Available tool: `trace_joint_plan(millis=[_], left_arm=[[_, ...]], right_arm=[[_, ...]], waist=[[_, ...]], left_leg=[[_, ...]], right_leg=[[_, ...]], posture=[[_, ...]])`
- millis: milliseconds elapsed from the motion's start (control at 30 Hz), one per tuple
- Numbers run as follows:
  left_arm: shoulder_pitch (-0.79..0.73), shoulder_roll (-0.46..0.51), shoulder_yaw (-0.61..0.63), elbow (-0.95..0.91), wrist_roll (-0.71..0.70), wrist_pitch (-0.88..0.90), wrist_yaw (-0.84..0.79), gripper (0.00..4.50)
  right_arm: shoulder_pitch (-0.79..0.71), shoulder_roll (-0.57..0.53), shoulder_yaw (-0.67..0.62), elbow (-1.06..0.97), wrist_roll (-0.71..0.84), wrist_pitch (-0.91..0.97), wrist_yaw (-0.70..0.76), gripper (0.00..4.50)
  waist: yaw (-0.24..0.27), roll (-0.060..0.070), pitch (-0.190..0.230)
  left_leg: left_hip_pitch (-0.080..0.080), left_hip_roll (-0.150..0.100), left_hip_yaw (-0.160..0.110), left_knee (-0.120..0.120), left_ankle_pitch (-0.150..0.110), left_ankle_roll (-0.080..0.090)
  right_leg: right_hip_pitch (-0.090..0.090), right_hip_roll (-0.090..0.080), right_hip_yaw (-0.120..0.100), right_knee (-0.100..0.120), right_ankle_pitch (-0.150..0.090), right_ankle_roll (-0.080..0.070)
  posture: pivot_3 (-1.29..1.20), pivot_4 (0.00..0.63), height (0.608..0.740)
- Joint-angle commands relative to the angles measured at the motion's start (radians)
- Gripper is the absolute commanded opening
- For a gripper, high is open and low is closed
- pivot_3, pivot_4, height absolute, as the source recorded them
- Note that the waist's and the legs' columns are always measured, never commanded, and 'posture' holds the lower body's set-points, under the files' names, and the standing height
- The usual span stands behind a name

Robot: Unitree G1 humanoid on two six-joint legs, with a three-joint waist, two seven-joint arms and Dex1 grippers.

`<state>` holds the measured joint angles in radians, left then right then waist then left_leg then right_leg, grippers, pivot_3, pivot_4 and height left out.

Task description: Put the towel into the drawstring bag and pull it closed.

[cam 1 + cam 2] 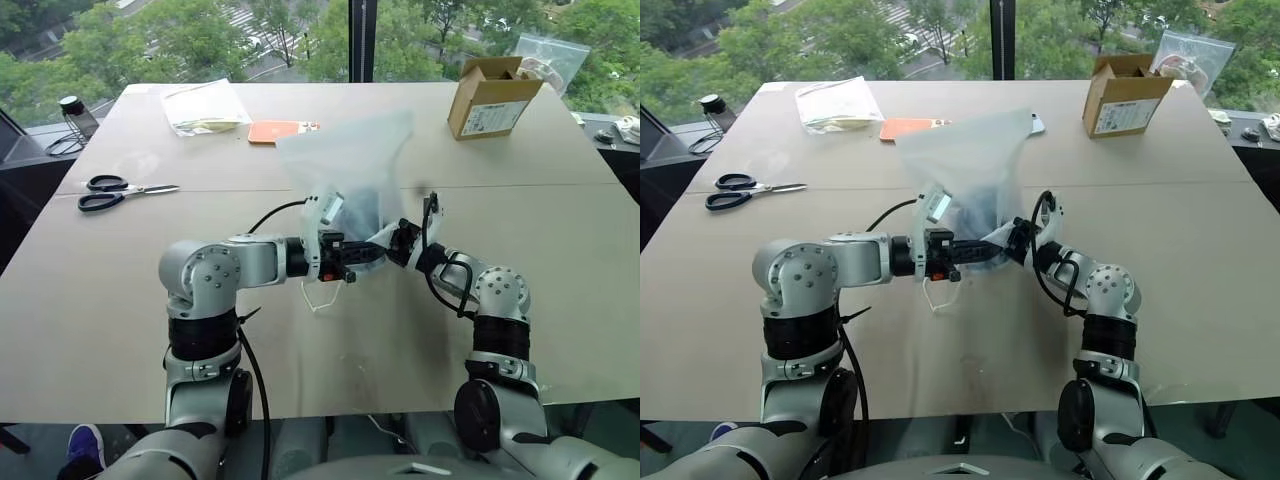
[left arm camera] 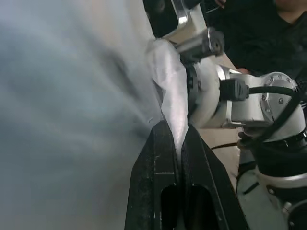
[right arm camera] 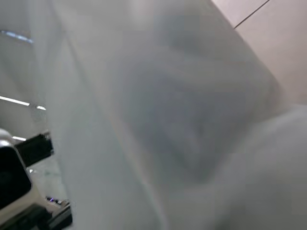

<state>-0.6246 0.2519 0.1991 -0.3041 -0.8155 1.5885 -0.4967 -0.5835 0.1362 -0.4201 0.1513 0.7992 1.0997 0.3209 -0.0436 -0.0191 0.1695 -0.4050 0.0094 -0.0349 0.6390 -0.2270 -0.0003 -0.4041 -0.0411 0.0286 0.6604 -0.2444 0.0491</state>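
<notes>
At centre frame, just above the middle of the broad beige table point(image 1: 120, 330), the robot's two arms meet with a thin translucent white drawstring bag point(image 1: 352, 160) held up between them. The left gripper point(image 1: 360, 252), reaching in from the left, has its two black fingers point(image 2: 165, 158) pressed together on a fold of the bag's film, a pinch the left wrist view shows plainly. The right gripper point(image 1: 402, 238), coming from the lower right, sits against the bag's lower edge, nearly closed; whether it actually pinches the film cannot be told. A loop of white cord point(image 1: 318, 300) hangs below the left gripper, just above the tabletop. The bag rises from the grippers toward the middle of the frame, its top corner pointing up and right, and a dark bluish mass low inside it, right above the grippers, appears to be the small light-blue terry towel point(image 1: 362, 205), blurred by the film. Farther back at left, black-handled scissors point(image 1: 110, 192) lie on the table. Behind the bag rests a flat orange rectangular object point(image 1: 272, 131), with a clear flat pouch of yellowish papers point(image 1: 205, 108) at upper left. At upper right stands an open brown cardboard box point(image 1: 492, 98), a clear plastic zip bag point(image 1: 555, 55) behind it.
</notes>
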Motion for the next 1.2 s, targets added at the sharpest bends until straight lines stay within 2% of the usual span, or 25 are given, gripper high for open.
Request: trace_joint_plan(millis=[33, 133, 200, 267, 300, 333, 467, 600, 633, 700, 867, 1000, 1067, 1167, 1200], left_arm=[[0.001, 0.005, 0.034, -0.035, -0.087, 0.026, -0.004, 0.0], [-0.015, -0.036, 0.035, -0.014, -0.086, 0.026, 0.037, 0.0], [-0.028, -0.08, 0.007, 0.001, -0.05, -0.01, 0.073, 0.0], [-0.047, -0.106, -0.014, 0.032, 0.003, -0.057, 0.119, 0.0], [-0.058, -0.11, -0.013, 0.055, 0.023, -0.077, 0.135, 0.0], [-0.066, -0.106, -0.015, 0.074, 0.041, -0.098, 0.144, 0.0], [-0.08, -0.033, -0.049, 0.142, 0.101, -0.185, 0.125, 0.0], [-0.097, 0.071, -0.099, 0.233, 0.143, -0.306, 0.046, 0.0], [-0.102, 0.093, -0.112, 0.254, 0.147, -0.331, 0.026, 0.0], [-0.116, 0.132, -0.141, 0.286, 0.151, -0.376, -0.014, 0.0], [-0.151, 0.185, -0.195, 0.321, 0.182, -0.445, -0.099, 0.0], [-0.157, 0.207, -0.233, 0.309, 0.219, -0.504, -0.135, 0.0], [-0.164, 0.204, -0.234, 0.288, 0.219, -0.522, -0.147, 0.0], [-0.185, 0.183, -0.192, 0.228, 0.165, -0.513, -0.168, 0.0], [-0.193, 0.176, -0.181, 0.217, 0.157, -0.509, -0.162, 0.0]], right_arm=[[-0.029, 0.079, -0.029, 0.021, 0.047, -0.086, -0.067, 0.08], [-0.048, 0.095, 0.015, 0.061, 0.014, -0.182, -0.099, 0.08], [-0.054, 0.073, 0.148, 0.098, -0.108, -0.282, -0.092, 0.08], [-0.035, 0.028, 0.31, 0.075, -0.207, -0.346, -0.026, 1.12], [-0.02, -0.005, 0.387, 0.045, -0.25, -0.367, 0.014, 1.31], [-0.005, -0.024, 0.426, 0.013, -0.268, -0.376, 0.041, 1.79], [0.05, -0.096, 0.444, -0.162, -0.246, -0.351, 0.079, 3.47], [0.114, -0.244, 0.413, -0.395, -0.197, -0.254, 0.089, 3.47], [0.13, -0.286, 0.423, -0.451, -0.198, -0.235, 0.094, 3.94], [0.152, -0.334, 0.444, -0.534, -0.202, -0.195, 0.073, 4.44], [0.143, -0.414, 0.532, -0.6, -0.29, -0.173, 0.039, 4.44], [0.131, -0.429, 0.574, -0.575, -0.341, -0.187, 0.023, 4.44], [0.125, -0.42, 0.576, -0.558, -0.35, -0.181, 0.019, 4.44], [0.121, -0.321, 0.503, -0.519, -0.246, -0.152, 0.025, 4.44], [0.115, -0.319, 0.507, -0.508, -0.247, -0.162, 0.041, 4.44]], waist=[[0.0, 0.0, 0.0], [0.001, 0.0, 0.0], [0.001, 0.0, 0.0], [-0.001, 0.0, 0.0], [-0.002, 0.0, 0.0], [-0.003, 0.0, 0.0], [0.003, 0.0, 0.0], [0.014, 0.0, 0.0], [0.013, 0.0, 0.001], [0.002, 0.001, 0.001], [0.004, 0.0, 0.002], [0.006, -0.001, 0.002], [0.007, -0.001, 0.002], [0.006, -0.002, 0.003], [0.006, -0.002, 0.003]], left_leg=[[0.0, 0.0, 0.0, 0.0, 0.0, 0.0], [-0.001, 0.0, 0.0, 0.0, 0.0, 0.0], [-0.001, 0.0, 0.0, 0.0, 0.0, 0.0], [0.0, 0.0, 0.001, 0.0, 0.0, 0.0], [0.0, 0.0, 0.002, 0.0, 0.0, 0.0], [0.0, 0.0, 0.002, 0.0, 0.0, 0.0], [-0.002, 0.0, 0.001, 0.0, 0.0, -0.001], [-0.012, -0.001, 0.0, 0.004, 0.002, -0.003], [-0.012, -0.002, 0.0, 0.004, 0.002, -0.003], [-0.011, -0.002, -0.001, 0.003, 0.001, -0.001], [-0.01, 0.0, 0.0, 0.001, 0.001, -0.001], [-0.011, -0.001, 0.001, 0.002, 0.0, -0.001], [-0.011, -0.001, 0.0, 0.002, 0.001, -0.001], [-0.011, -0.001, 0.0, 0.002, 0.001, -0.001], [-0.011, -0.001, 0.0, 0.002, 0.001, -0.001]], right_leg=[[0.0, 0.0, 0.0, 0.0, 0.0, 0.0], [-0.001, 0.0, 0.0, 0.0, 0.0, 0.0], [-0.001, 0.0, 0.0, 0.0, 0.0, 0.0], [-0.001, 0.0, 0.001, 0.0, 0.0, 0.0], [-0.001, 0.0, 0.002, 0.0, 0.0, 0.0], [-0.001, 0.001, 0.002, 0.0, 0.0, 0.0], [-0.002, 0.002, 0.0, 0.001, 0.0, 0.0], [-0.009, -0.001, -0.002, 0.0, 0.0, 0.0], [-0.009, -0.002, -0.001, 0.0, 0.0, 0.0], [-0.01, -0.002, -0.001, 0.001, 0.0, 0.0], [-0.009, 0.001, -0.002, 0.001, 0.0, 0.0], [-0.009, -0.001, -0.002, 0.0, 0.0, 0.0], [-0.009, -0.001, -0.002, 0.0, 0.0, 0.0], [-0.009, -0.001, -0.002, 0.0, 0.0, 0.0], [-0.009, -0.001, -0.002, 0.0, 0.0, 0.0]], posture=[[0.0, 0.15, 0.74], [0.0, 0.15, 0.74], [0.0, 0.15, 0.74], [0.0, 0.15, 0.74], [0.0, 0.15, 0.74], [0.0, 0.15, 0.74], [0.0, 0.15, 0.74], [0.0, 0.15, 0.74], [0.0, 0.15, 0.74], [0.0, 0.15, 0.74], [0.0, 0.15, 0.74], [0.0, 0.15, 0.74], [0.0, 0.15, 0.74], [0.0, 0.15, 0.74], [0.0, 0.15, 0.74]])
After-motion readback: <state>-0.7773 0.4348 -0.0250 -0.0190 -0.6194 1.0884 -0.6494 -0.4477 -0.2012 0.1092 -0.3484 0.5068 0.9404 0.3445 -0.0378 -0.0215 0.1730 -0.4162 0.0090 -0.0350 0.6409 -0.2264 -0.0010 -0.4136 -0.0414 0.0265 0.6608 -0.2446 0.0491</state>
